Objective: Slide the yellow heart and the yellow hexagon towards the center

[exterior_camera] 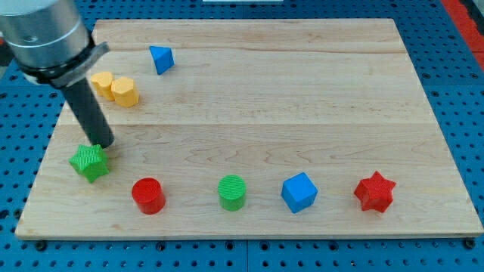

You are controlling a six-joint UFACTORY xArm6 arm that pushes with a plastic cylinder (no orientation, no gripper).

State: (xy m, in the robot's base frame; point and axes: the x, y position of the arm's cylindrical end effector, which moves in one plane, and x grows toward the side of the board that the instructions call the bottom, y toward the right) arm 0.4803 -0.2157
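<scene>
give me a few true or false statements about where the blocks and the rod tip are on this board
1. My tip sits just above the green star. True.
2. The two yellow blocks lie at the board's center. False: they are side by side near the view's top left.
3. The blue triangle is right of the yellow blocks. True.
4. The red star is beside the red cylinder. False: the green cylinder and the blue cube lie between them.

Eight blocks sit on the tabletop (302,91): two yellow, the yellow heart (101,82) and yellow hexagon (125,91); two blue, a blue triangle (161,59) and blue cube (299,192); two green, a green star (90,162) and green cylinder (232,192); two red, a red cylinder (148,196) and red star (375,192).
</scene>
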